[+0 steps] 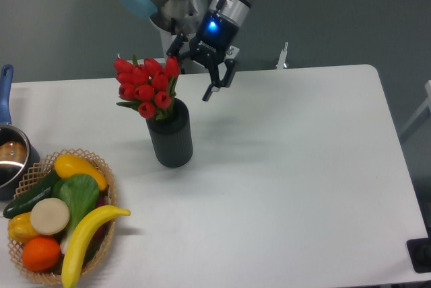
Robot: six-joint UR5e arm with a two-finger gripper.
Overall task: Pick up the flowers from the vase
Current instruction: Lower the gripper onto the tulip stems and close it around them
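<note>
We see the flowers [147, 88], a tight bunch of red tulip buds with some green leaves, standing in the vase [170, 134]. The vase is a dark ribbed cylinder, upright on the white tabletop [283, 167], to the left of its middle. The gripper [195, 73] hangs tilted just to the right of the buds, above the vase. Its jaws are wide apart and hold nothing.
</note>
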